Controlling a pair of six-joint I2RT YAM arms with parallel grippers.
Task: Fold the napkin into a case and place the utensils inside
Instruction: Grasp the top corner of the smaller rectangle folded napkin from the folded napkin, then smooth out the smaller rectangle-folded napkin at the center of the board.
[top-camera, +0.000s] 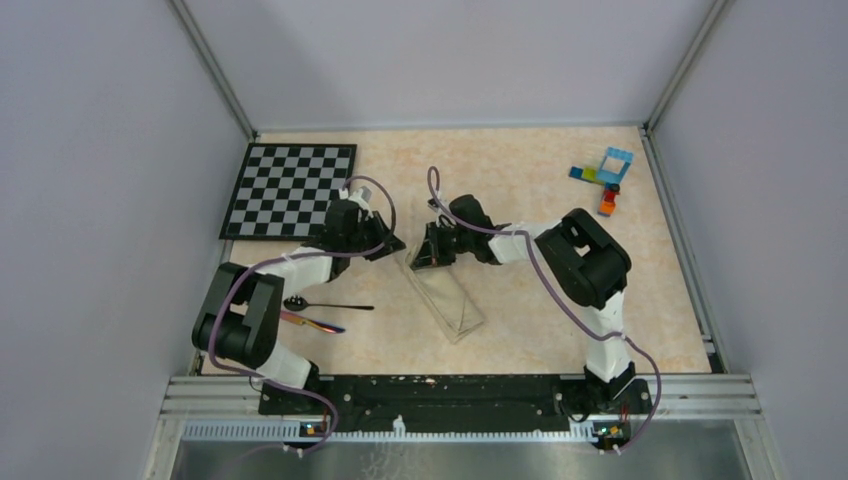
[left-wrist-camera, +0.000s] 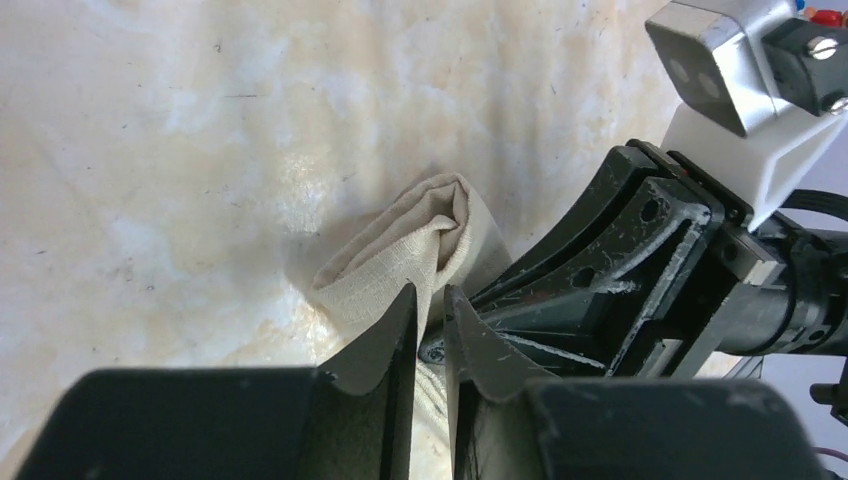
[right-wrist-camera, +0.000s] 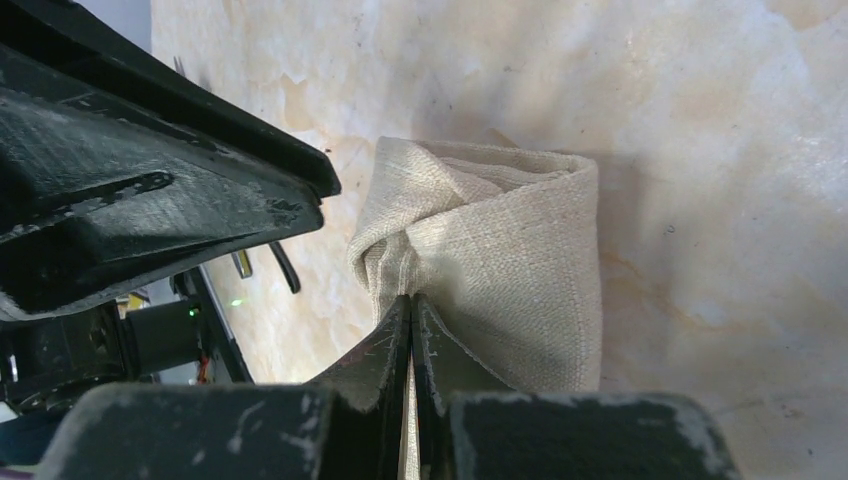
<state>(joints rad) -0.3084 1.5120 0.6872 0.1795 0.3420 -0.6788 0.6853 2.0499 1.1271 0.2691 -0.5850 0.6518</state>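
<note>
**Napkin (right-wrist-camera: 500, 260) pinched at its far end; utensils not yet in**

Right pincer (right-wrist-camera: 410, 300): clenched, jaws all but meeting, a ridge of cream cloth nipped between the tips. Just beyond them the cloth bunches into a twisted gather, with a rolled fold beside it.

Left pincer (left-wrist-camera: 430, 292): jaws a narrow slit apart, tips near the same raised end on the other side. No cloth is gripped at the slit; cannot tell whether any is touched. The two pincers stand just beside each other.

Outward, from above: the napkin is a narrow tapered strip slanting across the middle of the tabletop (top-camera: 560, 300) between the arms. Its near end lies flat and its far end sits under the pincers. Utensils (top-camera: 335, 306) lie well apart to the left, near the left arm, one black-bowled and one rainbow-tinted. Chequered board (top-camera: 290, 190) far left, toy bricks (top-camera: 605, 178) far right.

Risks, as judged:
- The right pincer's bite is thin. A tug could slip it and let the fold spring open.
- An uneven pull between the two sides would twist or drag the strip and spoil the taper.
- The pincers are close enough to knock together.
- A bunched mouth would snag the utensils on entry.
</note>
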